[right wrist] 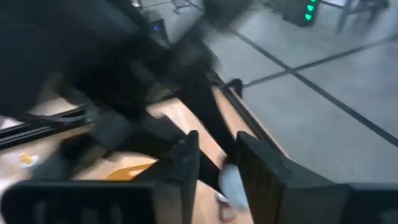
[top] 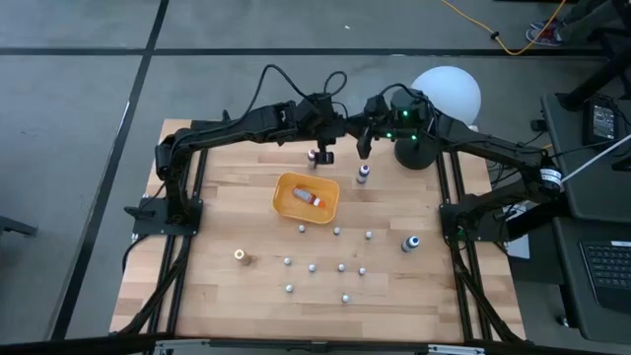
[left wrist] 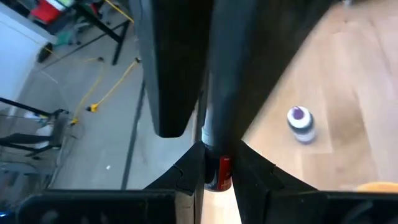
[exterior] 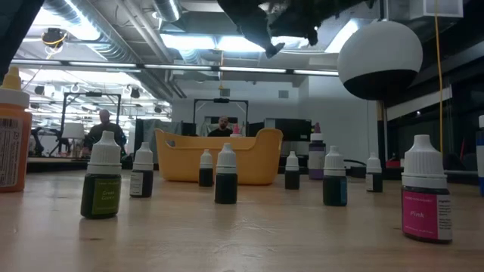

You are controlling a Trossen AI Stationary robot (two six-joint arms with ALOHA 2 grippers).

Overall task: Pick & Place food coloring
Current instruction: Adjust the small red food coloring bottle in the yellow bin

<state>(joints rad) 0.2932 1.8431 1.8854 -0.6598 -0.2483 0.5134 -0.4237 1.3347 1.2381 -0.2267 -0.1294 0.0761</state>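
Wooden table, centre frame: tray mid-table, bottles scattered below. Left gripper pinches a red bottle; right gripper spread. Grey floor surrounds.

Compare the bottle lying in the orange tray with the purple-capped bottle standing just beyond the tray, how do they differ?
The bottle in the tray lies on its side; the purple-capped bottle stands upright. The first sits inside the orange tray, the second on the bare table. The first shows an orange-red end, the second a purple top. Both are small dropper bottles, far smaller than the tray.
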